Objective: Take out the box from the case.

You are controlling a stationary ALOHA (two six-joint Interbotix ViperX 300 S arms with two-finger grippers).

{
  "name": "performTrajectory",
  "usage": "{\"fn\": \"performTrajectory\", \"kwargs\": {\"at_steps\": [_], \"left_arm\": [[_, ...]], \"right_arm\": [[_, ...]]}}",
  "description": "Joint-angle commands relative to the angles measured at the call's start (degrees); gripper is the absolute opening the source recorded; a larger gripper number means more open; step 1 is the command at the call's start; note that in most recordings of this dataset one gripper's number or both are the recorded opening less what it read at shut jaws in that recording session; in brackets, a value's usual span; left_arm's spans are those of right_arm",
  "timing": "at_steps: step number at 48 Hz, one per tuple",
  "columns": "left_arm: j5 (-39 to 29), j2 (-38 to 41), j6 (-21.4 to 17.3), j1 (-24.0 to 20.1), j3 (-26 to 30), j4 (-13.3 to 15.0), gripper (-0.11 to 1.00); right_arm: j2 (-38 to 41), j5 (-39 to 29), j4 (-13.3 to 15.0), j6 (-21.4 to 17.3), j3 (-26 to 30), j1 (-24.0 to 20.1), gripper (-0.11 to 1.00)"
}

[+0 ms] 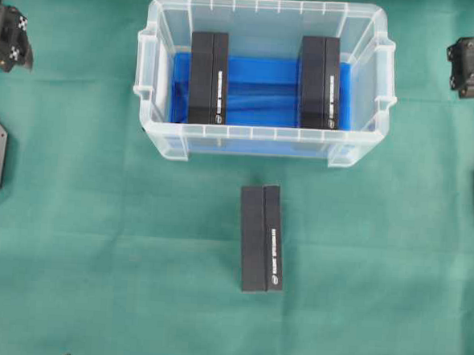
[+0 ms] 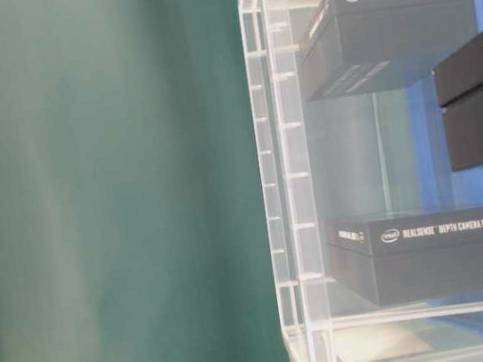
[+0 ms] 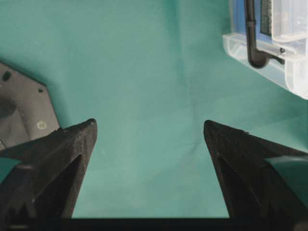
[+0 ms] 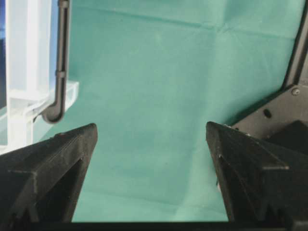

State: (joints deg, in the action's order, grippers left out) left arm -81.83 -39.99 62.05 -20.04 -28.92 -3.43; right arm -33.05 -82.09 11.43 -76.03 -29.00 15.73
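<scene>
Green cloth [image 1: 95, 257]: one box [image 1: 262, 239] outside case [image 1: 261, 132], two inside; both hands spread, empty.

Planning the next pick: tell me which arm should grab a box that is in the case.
Either, roughly. The left gripper and right gripper are both open, empty, and flank the case. Left suits the left box; right suits the right box. A third box lies outside.
</scene>
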Motion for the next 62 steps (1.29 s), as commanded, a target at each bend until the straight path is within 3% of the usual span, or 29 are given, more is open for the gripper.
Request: {"fn": "performTrajectory", "kwargs": {"at_steps": [1,44,62], "left_arm": [[0.3,-0.1,0.1,0.2,0.8,-0.1,0.92],[0.2,0.0,0.1,0.2,0.8,-0.2,0.92],[4.4,7.7,0.2,1.1,5.3,-0.2,0.92]], "right_arm": [[-0.3,0.2,0.1,0.2,0.5,0.4,0.9],[-0.3,0.0,-0.1,0.3,0.2,0.4,0.9],[-0.3,-0.1,-0.2,0.4,0.2,0.4,0.9]]}}
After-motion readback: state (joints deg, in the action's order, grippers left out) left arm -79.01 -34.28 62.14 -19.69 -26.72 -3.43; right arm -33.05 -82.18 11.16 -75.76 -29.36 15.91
